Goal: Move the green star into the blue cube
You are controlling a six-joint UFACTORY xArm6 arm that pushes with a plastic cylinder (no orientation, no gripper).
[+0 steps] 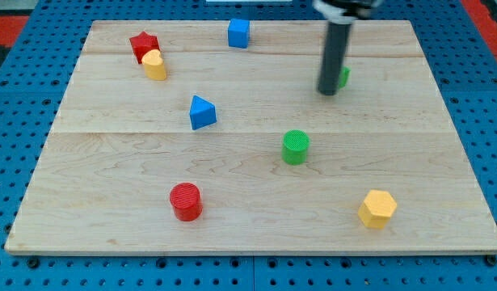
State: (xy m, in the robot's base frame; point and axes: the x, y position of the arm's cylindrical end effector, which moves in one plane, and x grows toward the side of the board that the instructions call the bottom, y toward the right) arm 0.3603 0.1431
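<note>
The blue cube (238, 33) sits near the view's top, a little left of centre. The green star (343, 77) is at the upper right, mostly hidden behind my dark rod; only a small green edge shows on the rod's right side. My tip (328, 91) is moving just over the board, in front of the star and a little to its left. The blue cube lies well to the upper left of the tip.
A red star (143, 44) and a yellow block (155, 65) touch at the upper left. A blue triangular block (202, 112) is left of centre. A green cylinder (295, 147), a red cylinder (186, 201) and a yellow hexagon (377, 208) lie lower down.
</note>
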